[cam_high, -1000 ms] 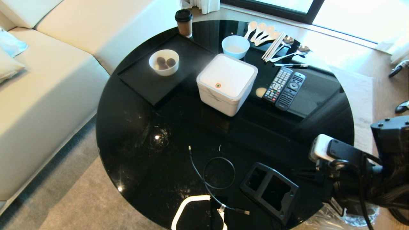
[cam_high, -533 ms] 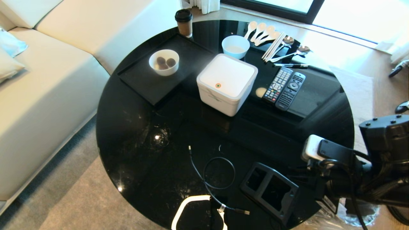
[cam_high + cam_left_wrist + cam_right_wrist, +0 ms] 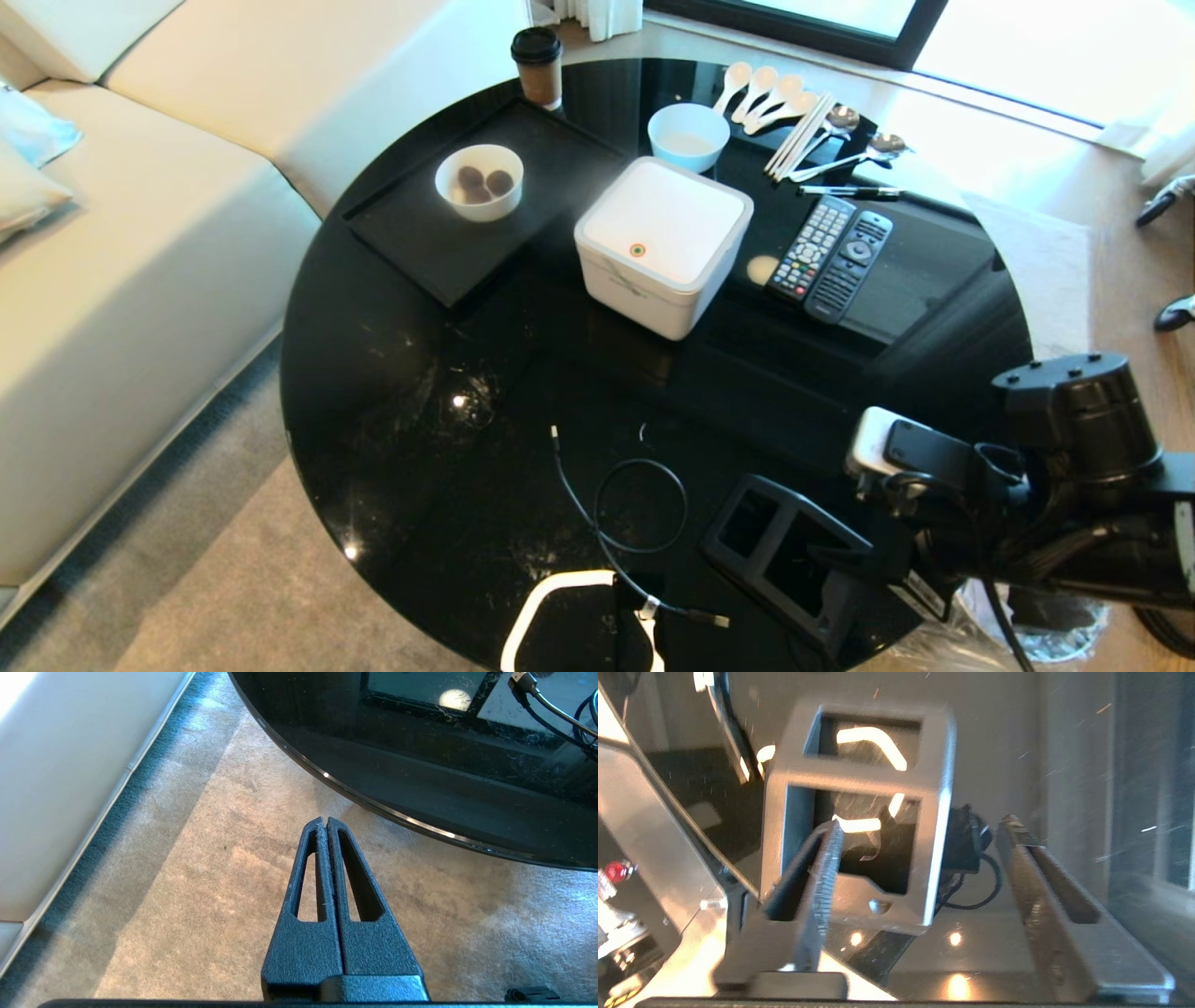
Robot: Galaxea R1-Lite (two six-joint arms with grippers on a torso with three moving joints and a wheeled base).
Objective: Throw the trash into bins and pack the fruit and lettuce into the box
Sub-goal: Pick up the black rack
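- Right arm [image 3: 1074,485] has shifted since the earlier frame: its wrist now sits further over the table's near right edge, lower in the head view; nothing else on the table has moved.
- Right gripper [image 3: 920,830]: fingers spread wide apart, nothing between them, one finger [image 3: 822,872] in front of the black open-framed holder [image 3: 789,560], the other to its side.
- Left gripper [image 3: 325,823]: fingers pressed together, empty, hanging over the carpet [image 3: 210,882] just off the table edge, seen only in its wrist view.
- Box [image 3: 663,245]: white, lid down, standing near the table's middle toward the far side, a small round mark on the lid.
- Bin: a clear liner bag [image 3: 1036,639] shows on the floor below the right arm, off the table's near right edge; the bin body itself cannot be made out.
- Trash, fruit, lettuce: none can be made out in any view.
- Table [image 3: 392,392]: round, black, glossy.
- Tray [image 3: 439,243]: black, at the far left, carrying a white bowl [image 3: 479,182] with dark round pieces.
- Second bowl [image 3: 688,135], empty, beyond the box; coffee cup [image 3: 538,65] at the far edge.
- Two remotes [image 3: 831,252] side by side right of the box; spoons [image 3: 775,98] and a pen [image 3: 850,193] beyond them.
- Black cable [image 3: 616,523] coiled near the front edge, just left of the holder.
- Sofa [image 3: 121,233] stands left of the table.
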